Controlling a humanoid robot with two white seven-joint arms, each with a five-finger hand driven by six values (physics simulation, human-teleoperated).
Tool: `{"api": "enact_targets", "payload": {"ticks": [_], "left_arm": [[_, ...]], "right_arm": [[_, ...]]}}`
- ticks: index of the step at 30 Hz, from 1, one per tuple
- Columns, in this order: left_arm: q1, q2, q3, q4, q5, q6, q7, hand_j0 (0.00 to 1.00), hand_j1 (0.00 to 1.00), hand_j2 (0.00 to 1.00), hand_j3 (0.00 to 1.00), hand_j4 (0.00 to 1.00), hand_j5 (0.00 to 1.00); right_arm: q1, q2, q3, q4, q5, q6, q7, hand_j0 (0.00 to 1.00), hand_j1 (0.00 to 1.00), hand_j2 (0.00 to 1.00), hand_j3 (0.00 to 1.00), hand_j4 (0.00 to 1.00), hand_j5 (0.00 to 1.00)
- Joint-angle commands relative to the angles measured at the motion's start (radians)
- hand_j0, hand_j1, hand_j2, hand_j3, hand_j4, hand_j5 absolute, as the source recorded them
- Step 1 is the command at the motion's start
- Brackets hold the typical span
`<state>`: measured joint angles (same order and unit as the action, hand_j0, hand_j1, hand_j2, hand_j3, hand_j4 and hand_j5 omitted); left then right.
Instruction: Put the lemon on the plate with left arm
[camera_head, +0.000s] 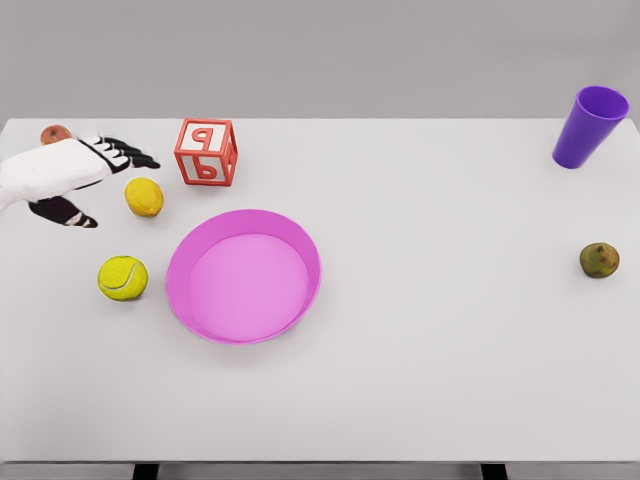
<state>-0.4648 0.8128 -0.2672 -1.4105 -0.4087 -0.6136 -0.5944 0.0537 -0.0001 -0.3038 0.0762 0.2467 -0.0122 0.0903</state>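
Note:
The yellow lemon (144, 197) lies on the white table, left of centre and up-left of the pink plate (300, 250). My left hand (100, 180) reaches in from the left edge just left of the lemon, slightly above the table. Its black fingers (128, 154) are spread out above the lemon's upper left and its thumb (70, 214) points down-right, so the hand is open and holds nothing. A small gap separates the hand from the lemon. The right arm is out of view.
A red letter block (206, 152) stands just right of the lemon. A tennis ball (123, 278) lies left of the plate. A small red fruit (55, 134) sits behind the hand. At the far right are a purple cup (591, 126) and a brownish-green fruit (599, 260).

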Motion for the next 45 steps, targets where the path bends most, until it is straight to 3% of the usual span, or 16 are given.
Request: {"api": "enact_targets", "payload": {"ticks": [1,15,31,45], "left_arm": [[0.0,0.005,-0.038,0.041,0.025,0.003,-0.002,0.96,0.96,0.96,0.96,0.96,0.96],[-0.038,-0.004,-0.055,0.056,0.03,0.003,-0.001,0.88,0.88,0.88,0.88,0.88,0.88],[-0.104,-0.073,-0.083,0.222,-0.012,0.003,-0.001,0.88,0.88,0.88,0.88,0.88,0.88],[-0.118,-0.129,-0.083,0.274,-0.03,0.003,-0.001,0.87,0.87,0.87,0.87,0.87,0.87]], "right_arm": [[0.0,0.0,0.0,0.001,0.0,0.0,0.0,1.0,1.0,1.0,1.0,1.0,1.0],[0.0,0.0,0.0,-0.001,0.0,0.0,0.0,1.0,1.0,1.0,1.0,1.0,1.0],[0.0,0.0,0.0,-0.001,0.0,0.0,0.0,1.0,1.0,1.0,1.0,1.0,1.0],[0.0,0.0,0.0,-0.001,0.0,0.0,0.0,1.0,1.0,1.0,1.0,1.0,1.0]]}}
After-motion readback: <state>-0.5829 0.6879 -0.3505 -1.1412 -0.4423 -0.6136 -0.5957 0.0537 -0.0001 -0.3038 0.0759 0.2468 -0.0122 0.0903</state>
